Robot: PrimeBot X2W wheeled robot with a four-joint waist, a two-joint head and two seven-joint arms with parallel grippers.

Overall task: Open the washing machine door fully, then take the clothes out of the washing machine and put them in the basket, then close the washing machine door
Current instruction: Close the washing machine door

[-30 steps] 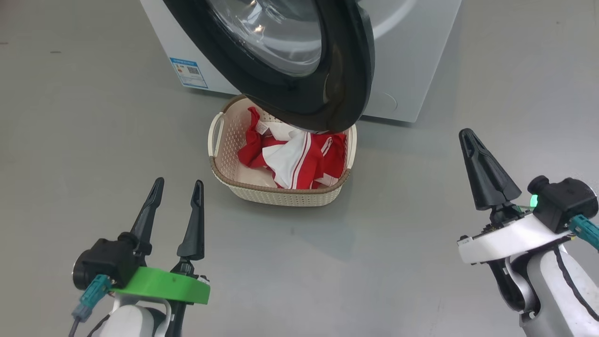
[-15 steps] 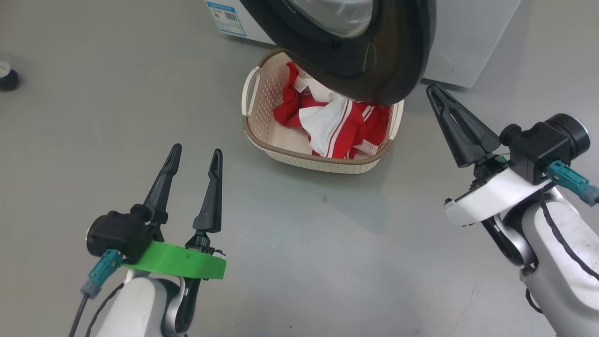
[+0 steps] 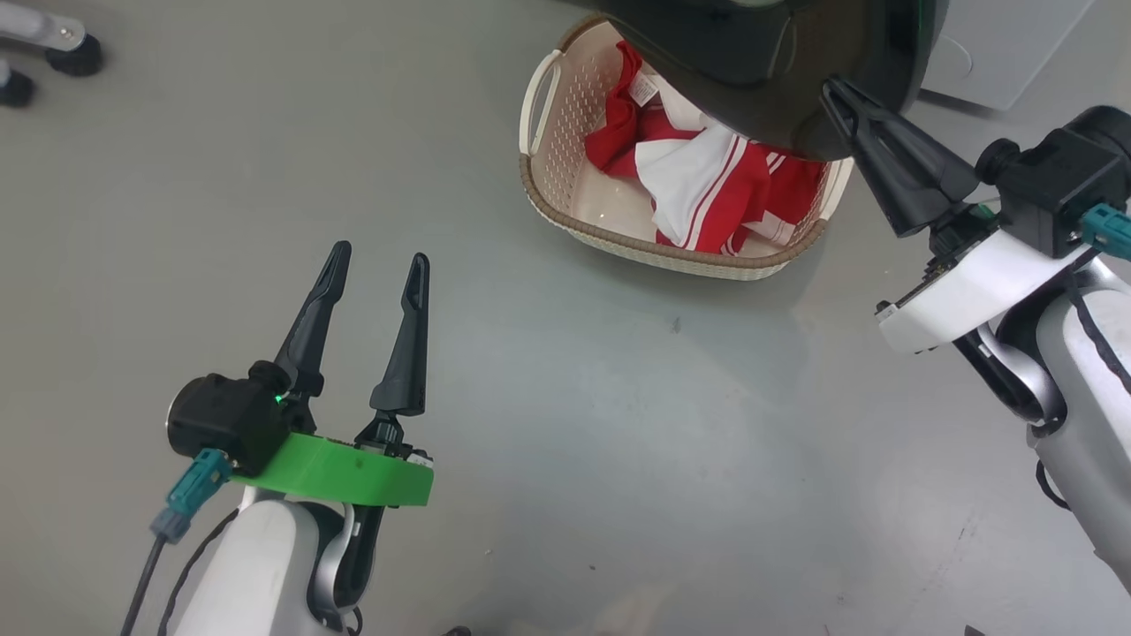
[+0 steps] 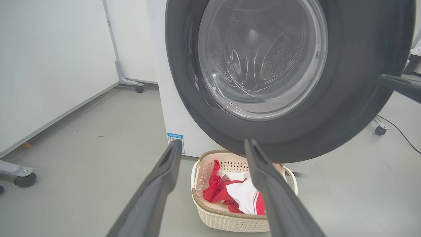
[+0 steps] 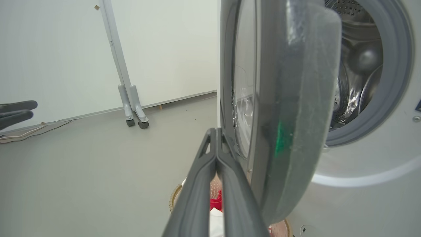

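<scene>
Nearest, the left gripper (image 3: 380, 253) hangs over the bare grey floor (image 3: 618, 424), its two long dark fingers spread apart and holding nothing. Beyond it stands the small cream perforated plastic basket with a brown woven-look rim (image 3: 671, 256). Inside lie the crumpled red clothes with white panels and stripe trim (image 3: 707, 177), heaped toward the basket's right side. The right gripper (image 3: 832, 87), fingers pressed together on nothing, points at the lower edge of the round, glossy black-rimmed washing machine door (image 3: 751, 53), which hangs open over the basket's far end; whether they touch cannot be told. Behind stands the white washing machine (image 3: 998, 53), its perforated steel drum (image 5: 358, 59) showing through the grey-gasketed porthole.
</scene>
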